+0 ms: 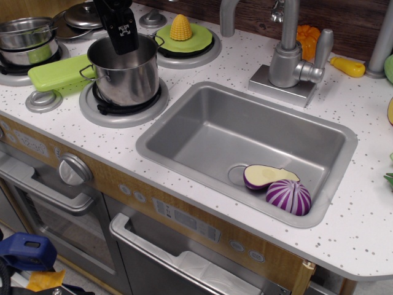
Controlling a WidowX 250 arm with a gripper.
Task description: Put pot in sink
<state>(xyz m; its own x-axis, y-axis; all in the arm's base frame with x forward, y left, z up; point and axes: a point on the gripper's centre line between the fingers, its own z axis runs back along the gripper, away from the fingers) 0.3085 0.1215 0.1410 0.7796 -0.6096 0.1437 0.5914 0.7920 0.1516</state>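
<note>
The tall, shiny stainless-steel pot [124, 74] stands on the front burner ring near the counter's front-left edge, just left of the rectangular grey sink [184, 132]; the black gripper [121, 34] reaches down at the pot's rear rim, though whether its fingers pinch the wall or are spread cannot be told. A one-sided rim hold may let the pot tilt or slip in transit, and the halved aubergine [268, 177] and purple onion half [288, 196] in the basin's front-right corner could leave it resting askew
</note>
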